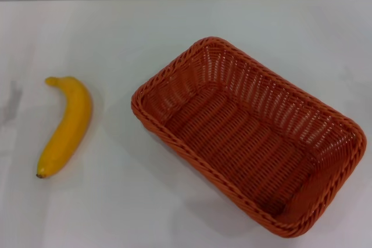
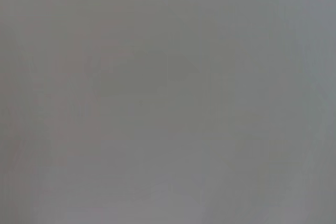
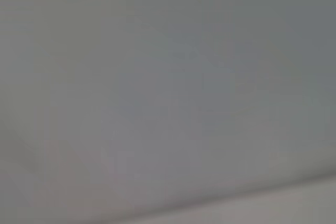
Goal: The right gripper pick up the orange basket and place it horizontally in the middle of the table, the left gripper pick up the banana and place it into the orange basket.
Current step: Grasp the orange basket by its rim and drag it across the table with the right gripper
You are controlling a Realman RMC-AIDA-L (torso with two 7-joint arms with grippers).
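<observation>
White table (image 1: 174, 27): one banana (image 1: 67, 125) left, one empty orange basket (image 1: 325, 201) askew right; no end effector visible.

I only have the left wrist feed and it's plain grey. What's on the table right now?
Observer: Head view shows an orange basket on the white table, sitting diagonally on the robot's right side, empty.
Operator: And the banana?
Observer: The banana lies flat on the table on the robot's left, apart from the basket, dark tip toward the robot.
Operator: Either claw near them?
Observer: No. Neither claw nor arm appears in the head view, and the right wrist view is grey with a dark slanting edge at the bottom.
Operator: So nothing started?
Observer: Judging by the layout, yes: the basket is off-centre and skewed, the banana is outside it.
</observation>
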